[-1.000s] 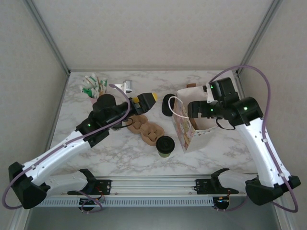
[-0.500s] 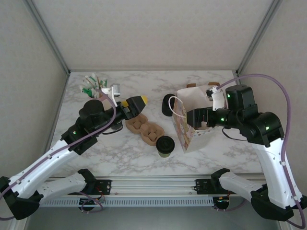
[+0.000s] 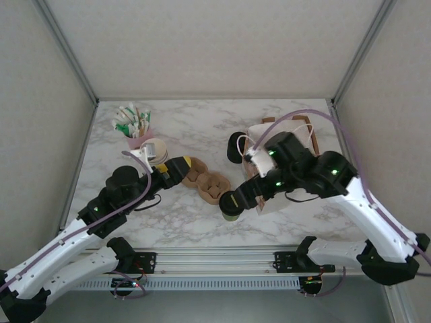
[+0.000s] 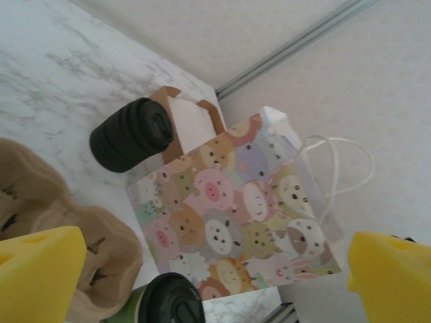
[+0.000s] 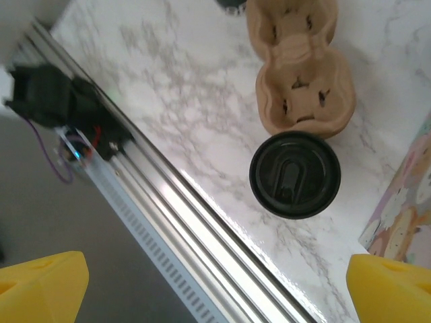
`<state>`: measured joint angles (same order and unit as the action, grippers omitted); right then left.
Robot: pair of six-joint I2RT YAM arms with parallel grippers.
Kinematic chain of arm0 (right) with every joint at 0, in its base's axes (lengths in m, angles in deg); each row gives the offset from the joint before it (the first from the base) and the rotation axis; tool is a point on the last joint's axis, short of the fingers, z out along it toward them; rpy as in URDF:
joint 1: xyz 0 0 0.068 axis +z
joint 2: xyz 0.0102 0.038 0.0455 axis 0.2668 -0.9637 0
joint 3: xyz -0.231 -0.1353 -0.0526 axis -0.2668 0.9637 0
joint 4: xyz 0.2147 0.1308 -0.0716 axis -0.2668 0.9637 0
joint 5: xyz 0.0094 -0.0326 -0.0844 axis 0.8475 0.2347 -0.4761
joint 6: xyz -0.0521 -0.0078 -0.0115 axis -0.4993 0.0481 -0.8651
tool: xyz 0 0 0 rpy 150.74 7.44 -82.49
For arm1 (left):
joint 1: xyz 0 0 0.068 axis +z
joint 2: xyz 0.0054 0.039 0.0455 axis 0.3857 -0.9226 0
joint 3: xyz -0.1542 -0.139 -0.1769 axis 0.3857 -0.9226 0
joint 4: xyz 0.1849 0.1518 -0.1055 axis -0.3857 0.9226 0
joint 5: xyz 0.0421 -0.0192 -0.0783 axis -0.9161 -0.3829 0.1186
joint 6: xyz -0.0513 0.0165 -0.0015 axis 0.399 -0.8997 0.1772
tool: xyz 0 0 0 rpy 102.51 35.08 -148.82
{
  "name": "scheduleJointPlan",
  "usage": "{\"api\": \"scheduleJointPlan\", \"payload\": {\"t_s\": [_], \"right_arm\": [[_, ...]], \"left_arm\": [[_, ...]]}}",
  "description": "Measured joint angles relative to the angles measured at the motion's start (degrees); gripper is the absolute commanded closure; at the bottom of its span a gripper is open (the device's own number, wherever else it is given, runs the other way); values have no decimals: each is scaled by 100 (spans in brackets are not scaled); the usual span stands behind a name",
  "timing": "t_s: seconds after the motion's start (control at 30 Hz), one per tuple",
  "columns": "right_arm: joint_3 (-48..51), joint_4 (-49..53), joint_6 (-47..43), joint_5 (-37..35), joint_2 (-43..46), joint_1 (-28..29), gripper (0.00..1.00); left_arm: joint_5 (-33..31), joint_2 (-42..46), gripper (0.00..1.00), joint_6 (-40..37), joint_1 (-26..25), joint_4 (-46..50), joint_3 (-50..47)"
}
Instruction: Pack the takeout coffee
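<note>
The small olive-green paper cup with a round black plastic lid (image 5: 294, 173) stands upright on the marble desk (image 3: 195, 121), between the cartoon-animal paper bag (image 4: 236, 222) and a brown pulp cup carrier (image 3: 205, 183). The right hand (image 5: 215, 286) hovers above it, released and empty. The left hand (image 3: 180, 167), also spread wide, hangs at the carrier's end farthest from the bag.

The takeout coffee (image 5: 295, 173), olive-sided with a round black lid, stands upright, well below and ahead of the right claw (image 5: 215, 286), not yet between its wide-spread fingers.
</note>
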<state>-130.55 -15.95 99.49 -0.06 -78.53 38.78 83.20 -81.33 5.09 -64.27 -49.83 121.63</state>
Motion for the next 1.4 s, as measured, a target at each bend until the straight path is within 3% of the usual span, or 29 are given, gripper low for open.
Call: {"api": "scheduleJointPlan", "payload": {"t_s": [0.2,0.53,0.73,0.97,1.4], "right_arm": [[28,175,175,-857,-697,844,1],[116,258,876,-2059,-1829,964,1],[361,17,1051,-2168,-2002,966,2],[535,-262,1049,-2057,-2070,920,11],[686,-345,1095,-1790,-2599,673,14]], "left_arm": [[-205,42,0,68,4,22,-439],[-249,-90,0,55,15,-79,-584],[-199,-127,0,-2,31,-245,-748],[35,-184,0,-155,44,-361,-820],[232,-173,0,-282,94,-393,-820]]}}
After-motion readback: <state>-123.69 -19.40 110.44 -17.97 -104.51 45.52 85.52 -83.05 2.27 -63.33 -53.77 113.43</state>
